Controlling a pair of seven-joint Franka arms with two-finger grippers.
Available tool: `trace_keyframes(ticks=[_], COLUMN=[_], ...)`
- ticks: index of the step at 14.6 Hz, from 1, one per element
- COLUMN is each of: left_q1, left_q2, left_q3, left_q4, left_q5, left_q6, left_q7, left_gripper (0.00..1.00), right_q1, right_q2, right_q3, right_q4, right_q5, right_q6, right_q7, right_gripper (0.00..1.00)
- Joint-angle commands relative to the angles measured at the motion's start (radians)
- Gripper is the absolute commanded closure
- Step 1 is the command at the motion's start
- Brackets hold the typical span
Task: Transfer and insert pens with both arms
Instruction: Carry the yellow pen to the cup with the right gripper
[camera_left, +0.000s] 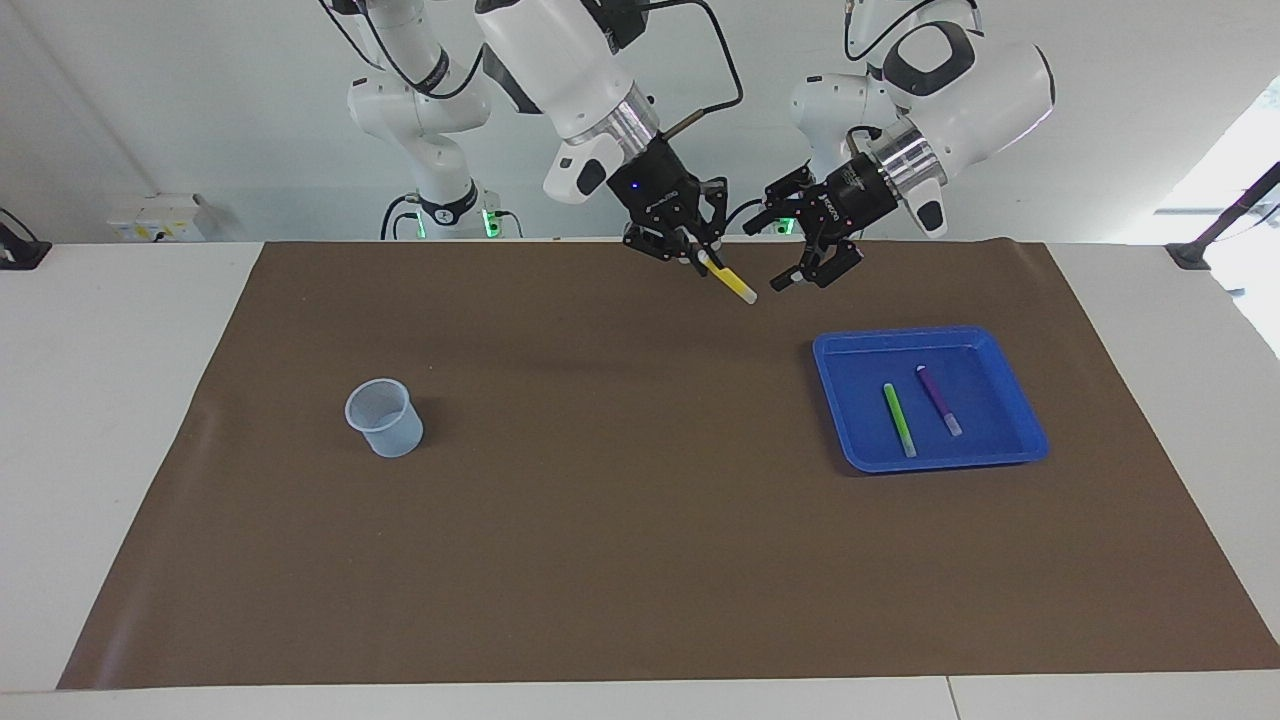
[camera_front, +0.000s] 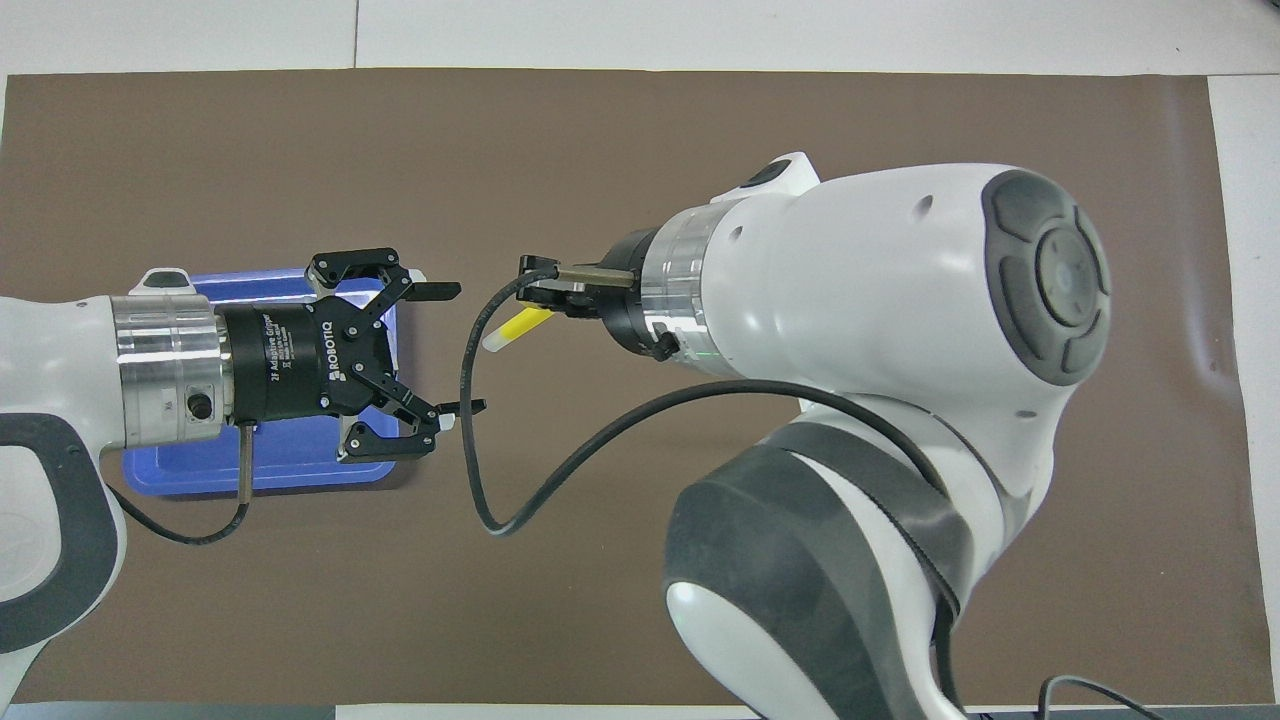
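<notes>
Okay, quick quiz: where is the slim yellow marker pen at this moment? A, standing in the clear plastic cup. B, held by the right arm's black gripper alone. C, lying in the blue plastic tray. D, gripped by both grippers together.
B: the right gripper is shut on the yellow marker pen above the brown mat, while the left gripper stands open beside it, clear of the pen.

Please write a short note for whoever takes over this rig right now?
Left gripper: open, empty, raised near the blue tray.
Right gripper: shut on the yellow pen, in the air over the brown mat.
Green pen and purple pen: lying in the tray.
Cup: toward the right arm's end, empty.
Done: yellow pen is in the right gripper.
Left: insert it in the cup, then the other two.
</notes>
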Motion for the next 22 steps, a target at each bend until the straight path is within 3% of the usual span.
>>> trace_keyframes(ticks=[1, 6, 8, 15, 18, 22], left_q1=[0.036, 0.101, 0.141, 0.239, 0.306, 0.342], left_q2=[-0.035, -0.043, -0.047, -0.031, -0.011, 0.052], left_q3=[0.007, 0.007, 0.009, 0.009, 0.009, 0.009], left_q4=[-0.039, -0.053, -0.055, -0.056, -0.056, -0.052], left_q5=[-0.003, 0.112, 0.149, 0.362, 0.434, 0.586], left_q6=[-0.004, -0.061, -0.119, -0.206, -0.207, -0.199], left_q7=[0.043, 0.244, 0.328, 0.719, 0.905, 1.161], left_gripper=[0.00, 0.00, 0.00, 0.00, 0.00, 0.00], right_q1=[-0.012, -0.012, -0.012, -0.014, -0.014, -0.014], right_q2=[-0.011, -0.046, -0.077, -0.151, -0.181, -0.221], right_q3=[-0.062, -0.233, -0.270, -0.466, -0.550, -0.593], right_q4=[-0.012, -0.045, -0.076, -0.233, -0.317, -0.460], right_q5=[-0.027, -0.055, -0.168, -0.261, -0.291, -0.299], right_q6=[-0.061, -0.201, -0.247, -0.244, -0.197, -0.011], right_q7=[-0.077, -0.194, -0.258, -0.626, -0.776, -0.910], right_gripper=[1.00, 1.00, 1.00, 1.00, 1.00, 1.00])
